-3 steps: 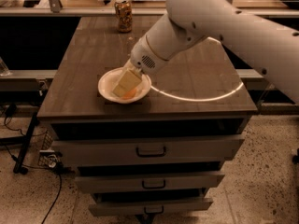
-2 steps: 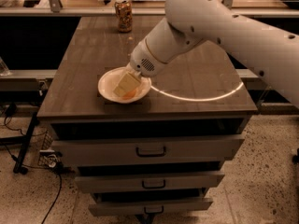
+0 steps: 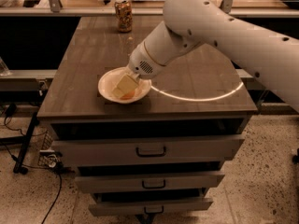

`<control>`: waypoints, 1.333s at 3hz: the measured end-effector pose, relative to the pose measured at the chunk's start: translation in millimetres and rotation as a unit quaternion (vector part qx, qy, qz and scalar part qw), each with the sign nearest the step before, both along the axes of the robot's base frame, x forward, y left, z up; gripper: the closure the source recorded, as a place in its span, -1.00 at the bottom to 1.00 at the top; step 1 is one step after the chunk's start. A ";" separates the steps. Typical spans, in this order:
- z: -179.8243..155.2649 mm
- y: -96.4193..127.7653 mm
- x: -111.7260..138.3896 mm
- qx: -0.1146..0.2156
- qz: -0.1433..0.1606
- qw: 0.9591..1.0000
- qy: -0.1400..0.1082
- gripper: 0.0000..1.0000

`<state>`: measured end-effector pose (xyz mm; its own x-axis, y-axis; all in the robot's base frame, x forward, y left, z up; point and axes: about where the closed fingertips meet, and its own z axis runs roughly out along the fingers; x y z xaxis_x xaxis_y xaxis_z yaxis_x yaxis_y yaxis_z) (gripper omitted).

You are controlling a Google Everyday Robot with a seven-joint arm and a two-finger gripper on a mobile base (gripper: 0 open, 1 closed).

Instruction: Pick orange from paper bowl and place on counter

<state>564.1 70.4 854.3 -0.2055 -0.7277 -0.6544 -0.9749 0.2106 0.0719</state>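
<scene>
Reaching in from the right, the robot's white arm point(image 3: 219, 27) sets its pincer point(image 3: 121, 90) inside the paper bowl point(image 3: 104, 84), which sits near the front edge of the dark wood-grain surface point(image 3: 88, 55), in the single camera view. The orange point(image 3: 131, 95) lies in the bowl, directly under the pincer, with only a sliver of its skin showing at the lower right. Whether the pincer is spread or closed, and whether it has any hold on the fruit, cannot be told from this angle.

Several things could go wrong from here. The bowl looks light, so a lift with the pincer's tip pressing on its floor or wall may drag the bowl up or nudge it toward the front edge, above the grey drawers point(image 3: 152, 149). A squeeze that lands off-centre on the round fruit may pop it sideways out of the bowl. Once set down, the orange could roll, and the nearest open stretch, by the bright ring point(image 3: 201, 97), runs close to that same edge. The drink can point(image 3: 123, 15) stands well apart at the back and seems out of harm's way.
</scene>
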 end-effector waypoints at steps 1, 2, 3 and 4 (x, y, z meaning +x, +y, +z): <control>22.7 -11.1 12.3 -0.002 -0.007 1.000 -0.029 1.00; 68.0 -32.6 35.8 -0.008 -0.021 0.996 -0.086 1.00; 114.1 -62.5 70.6 -0.010 -0.041 0.988 -0.150 1.00; 101.5 -97.1 113.1 0.005 -0.075 0.983 -0.170 1.00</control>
<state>677.2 -26.7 955.8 -0.0781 -0.6989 -0.7109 -0.9016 0.3538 -0.2488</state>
